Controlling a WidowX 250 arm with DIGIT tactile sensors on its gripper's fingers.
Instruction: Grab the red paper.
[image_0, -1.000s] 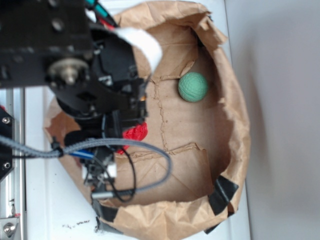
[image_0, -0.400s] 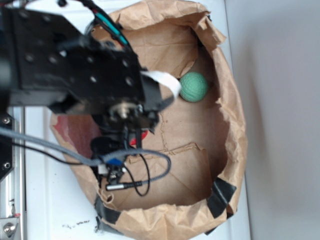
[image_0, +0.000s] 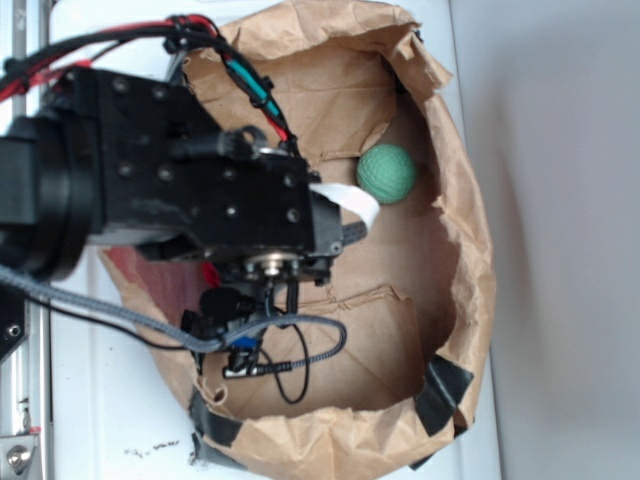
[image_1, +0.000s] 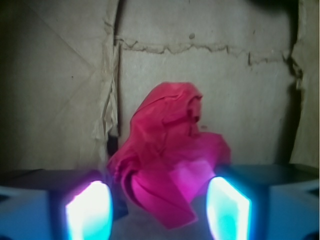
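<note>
Paper (image_1: 167, 165), red and crumpled, sits on the bag (image_1: 60, 75) floor between the gripper (image_1: 157, 210) fingers, which stand apart at four and eight o'clock. Likely light and springy; pinch its bulky lower folds.

**Hidden and cut off**

Red paper (image_1: 167, 165) mostly masked by the arm in the exterior view. Fingertips (image_1: 87, 210) glowing, blurred, cropped at the wrist view's bottom edge. Contact between fingers and paper impossible to judge
</note>
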